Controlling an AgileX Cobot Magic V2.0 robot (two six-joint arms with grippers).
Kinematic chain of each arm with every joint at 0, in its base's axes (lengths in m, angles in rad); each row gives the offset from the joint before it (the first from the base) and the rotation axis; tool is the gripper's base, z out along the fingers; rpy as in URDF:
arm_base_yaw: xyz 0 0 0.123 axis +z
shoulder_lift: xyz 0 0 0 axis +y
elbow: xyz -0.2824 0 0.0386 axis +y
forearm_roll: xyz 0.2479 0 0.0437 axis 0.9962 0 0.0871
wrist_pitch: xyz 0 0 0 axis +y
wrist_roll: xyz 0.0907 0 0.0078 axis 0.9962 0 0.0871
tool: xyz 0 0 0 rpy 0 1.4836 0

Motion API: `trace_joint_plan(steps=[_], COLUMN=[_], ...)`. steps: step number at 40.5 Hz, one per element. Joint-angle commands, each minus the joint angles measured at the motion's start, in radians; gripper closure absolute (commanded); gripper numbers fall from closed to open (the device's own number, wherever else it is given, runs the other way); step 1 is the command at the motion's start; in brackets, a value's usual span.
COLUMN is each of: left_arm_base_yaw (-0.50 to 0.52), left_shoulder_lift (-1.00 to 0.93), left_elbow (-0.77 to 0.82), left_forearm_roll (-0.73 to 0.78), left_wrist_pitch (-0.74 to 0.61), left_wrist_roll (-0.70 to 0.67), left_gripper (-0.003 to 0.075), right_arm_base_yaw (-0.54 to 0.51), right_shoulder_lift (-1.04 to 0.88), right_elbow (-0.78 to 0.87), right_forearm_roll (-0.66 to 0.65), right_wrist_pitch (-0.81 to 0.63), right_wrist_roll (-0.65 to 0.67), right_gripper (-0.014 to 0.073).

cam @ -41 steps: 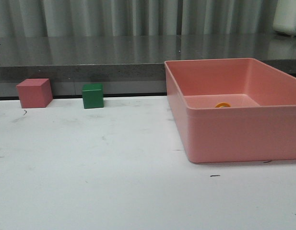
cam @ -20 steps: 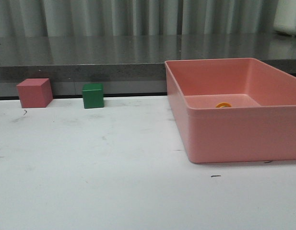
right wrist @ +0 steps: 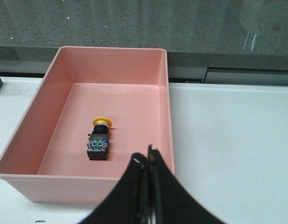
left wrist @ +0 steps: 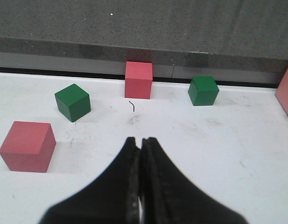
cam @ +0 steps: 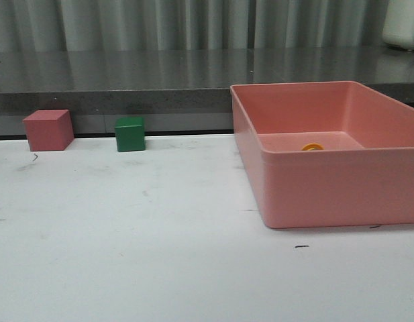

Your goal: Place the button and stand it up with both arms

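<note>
Pink bin (cam: pixel 341 181) on the right half of the white table (cam: pixel 126 255), open at the top, rectangular, with tall walls. Inside, one thing only: the button (right wrist: pixel 99 139), lying on its side on the bin floor, yellow cap toward the far wall, black body and bluish-clear base toward the near wall. Roughly mid-floor, clear of all four walls. From the front, just a sliver of yellow cap (cam: pixel 312 146) showing above the near rim.

Right gripper (right wrist: pixel 147 161) hanging above the bin's near right corner, over the rim, fingers (right wrist: pixel 136 175) pressed together, nothing between them, well apart from the button.

Left gripper (left wrist: pixel 140 145) over the left part of the table, fingers (left wrist: pixel 129 158) likewise pressed together and empty. Ahead of it, four cubes resting on the table: a red cube (left wrist: pixel 28 146) nearest, a green cube (left wrist: pixel 73 101) beyond it, another red cube (left wrist: pixel 138 80) against the grey back ledge (left wrist: pixel 144 51), and a second green cube (left wrist: pixel 203 90) further toward the bin. Neither arm visible from the front.
</note>
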Motion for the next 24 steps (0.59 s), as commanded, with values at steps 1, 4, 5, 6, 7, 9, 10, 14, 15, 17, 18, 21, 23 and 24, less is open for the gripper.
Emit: trace_joint_plan(steps=[1, 4, 5, 6, 7, 9, 10, 14, 15, 17, 18, 21, 23, 24], left_arm_base_yaw=[0.002, -0.001, -0.001, -0.001, -0.001, -0.001, -0.001, -0.001, -0.001, -0.001, -0.001, -0.001, -0.001, -0.001], left_shoulder_lift=[0.006, 0.006, 0.006, 0.006, 0.006, 0.006, 0.006, 0.006, 0.006, 0.006, 0.006, 0.006, 0.006, 0.006], left_elbow=[-0.029, -0.029, -0.029, -0.029, -0.029, -0.029, -0.029, -0.029, -0.029, -0.029, -0.029, -0.029, -0.029, -0.029], left_forearm_roll=[-0.002, 0.038, 0.061, 0.084, 0.098, 0.098, 0.098, 0.075, 0.075, 0.075, 0.075, 0.075, 0.075, 0.075], left_wrist_pitch=[-0.085, -0.083, -0.081, -0.079, -0.079, -0.079, -0.079, -0.077, -0.077, -0.077, -0.077, -0.077, -0.077, -0.077], left_wrist_roll=[0.000, 0.000, 0.000, 0.000, 0.000, 0.000, 0.000, 0.000, 0.000, 0.000, 0.000, 0.000, 0.000, 0.000], left_gripper=[0.0670, 0.0496, 0.0434, 0.0328, 0.0267, 0.0158, 0.0118, 0.0091, 0.0097, 0.0108, 0.0113, 0.0132, 0.0141, 0.0145], right_arm_base_yaw=[-0.007, -0.007, -0.007, -0.007, -0.007, -0.007, -0.007, -0.007, -0.007, -0.007, -0.007, -0.007, -0.007, -0.007], right_shoulder_lift=[0.011, 0.011, 0.011, 0.011, 0.011, 0.011, 0.011, 0.011, 0.011, 0.011, 0.011, 0.011, 0.011, 0.011], right_elbow=[-0.034, -0.034, -0.034, -0.034, -0.034, -0.034, -0.034, -0.034, -0.034, -0.034, -0.034, -0.034, -0.034, -0.034], right_forearm_roll=[-0.014, -0.022, -0.024, -0.025, -0.025, -0.025, -0.025, -0.025, -0.025, -0.025, -0.025, -0.025, -0.025, -0.025], right_wrist_pitch=[-0.065, -0.074, -0.075, -0.076, -0.076, -0.076, -0.076, -0.075, -0.075, -0.075, -0.074, -0.074, -0.074, -0.074], right_wrist_roll=[-0.002, -0.002, -0.002, -0.002, -0.002, -0.002, -0.002, -0.002, -0.002, -0.002, -0.002, -0.002, -0.002, -0.002], right_gripper=[0.0563, 0.0395, 0.0343, 0.0262, 0.0218, 0.0140, 0.0111, 0.0085, 0.0085, 0.0085, 0.0085, 0.0085, 0.0085, 0.0085])
